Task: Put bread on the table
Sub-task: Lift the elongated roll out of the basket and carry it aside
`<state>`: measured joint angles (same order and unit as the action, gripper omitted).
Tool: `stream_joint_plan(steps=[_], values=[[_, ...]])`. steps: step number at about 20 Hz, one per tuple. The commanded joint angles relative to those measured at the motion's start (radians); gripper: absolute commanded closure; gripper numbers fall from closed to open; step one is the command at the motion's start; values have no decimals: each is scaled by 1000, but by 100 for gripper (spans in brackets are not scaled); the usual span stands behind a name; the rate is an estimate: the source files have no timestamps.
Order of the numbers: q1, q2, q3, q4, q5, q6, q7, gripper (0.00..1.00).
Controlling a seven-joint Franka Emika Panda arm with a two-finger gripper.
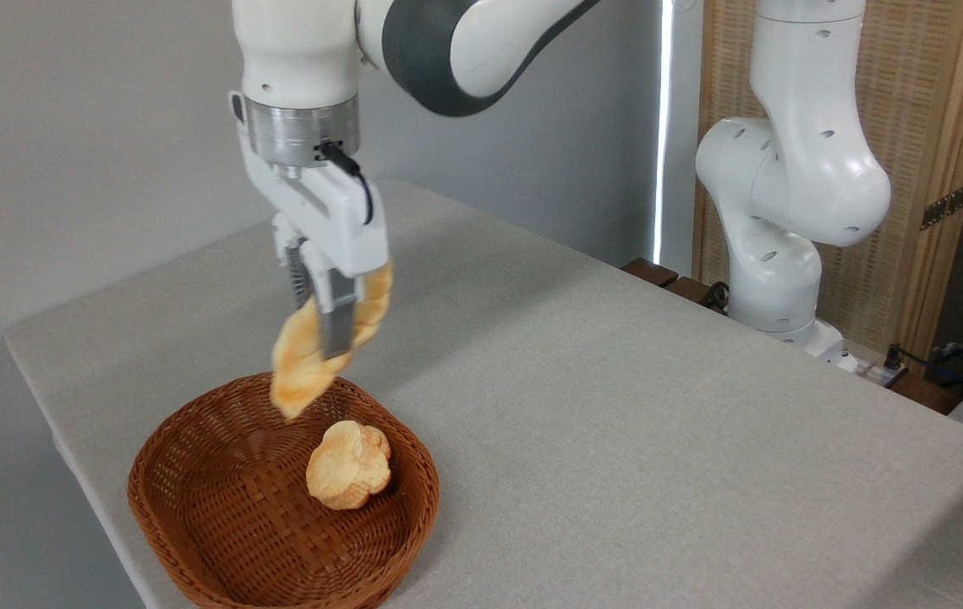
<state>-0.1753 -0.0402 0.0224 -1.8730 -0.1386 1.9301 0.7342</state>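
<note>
the gripper is closed on the braided bread loaf, its two fingers pinching the loaf near its middle, so the loaf hangs tilted in the air above the back rim of the wicker basket, its lower tip pointing down toward the basket and its upper end showing to the right of the fingers. it touches neither the basket nor the table. the short knobbly roll lies inside the basket. the loaf looks light and fairly stiff, since it keeps its shape without sagging. its twisted ridges likely give the fingers purchase, and the mid-length hold seems sensible, though the slant suggests it could pivot.
</note>
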Motion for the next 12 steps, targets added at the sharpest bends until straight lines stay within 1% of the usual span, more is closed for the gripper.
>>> stream_joint_plan(steps=[1, 3, 5, 6, 7, 9, 12], values=[[-6, -38, 11, -17, -21, -176, -4, 74], [-6, -41, 13, -17, -21, -242, -1, 73], [-7, -44, 11, -18, -19, -290, 2, 65], [-9, -44, 11, -23, -19, -310, 8, 64], [-9, -43, 11, -28, -19, -313, 17, 57], [-10, -40, 10, -29, -15, -310, 22, 0], [-12, -38, 10, -29, -10, -281, 22, 0]])
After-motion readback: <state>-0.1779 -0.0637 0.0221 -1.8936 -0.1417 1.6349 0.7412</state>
